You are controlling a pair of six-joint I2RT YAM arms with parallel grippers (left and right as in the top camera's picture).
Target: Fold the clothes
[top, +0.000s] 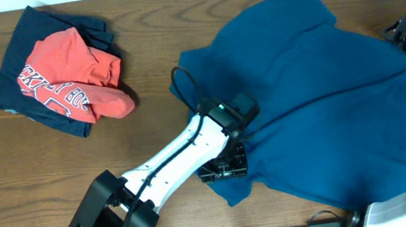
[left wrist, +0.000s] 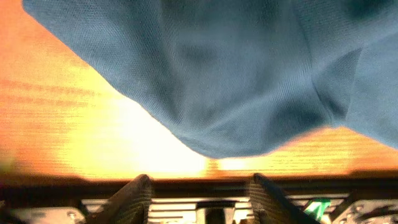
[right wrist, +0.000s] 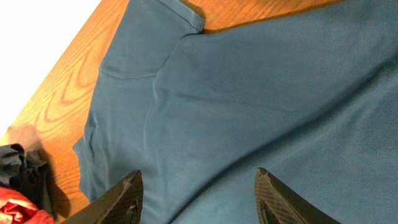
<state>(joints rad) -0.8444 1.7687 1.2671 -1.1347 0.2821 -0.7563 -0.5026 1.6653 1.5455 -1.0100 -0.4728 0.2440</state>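
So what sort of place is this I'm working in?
Probably a robot lab bench, not a home: a wooden table, the blue T-shirt and a red tee laid out for folding, and the left arm based at its edge. No room shows.

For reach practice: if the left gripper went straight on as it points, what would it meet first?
Probably the blue T-shirt, its edge just ahead of the open left gripper; depth unclear.
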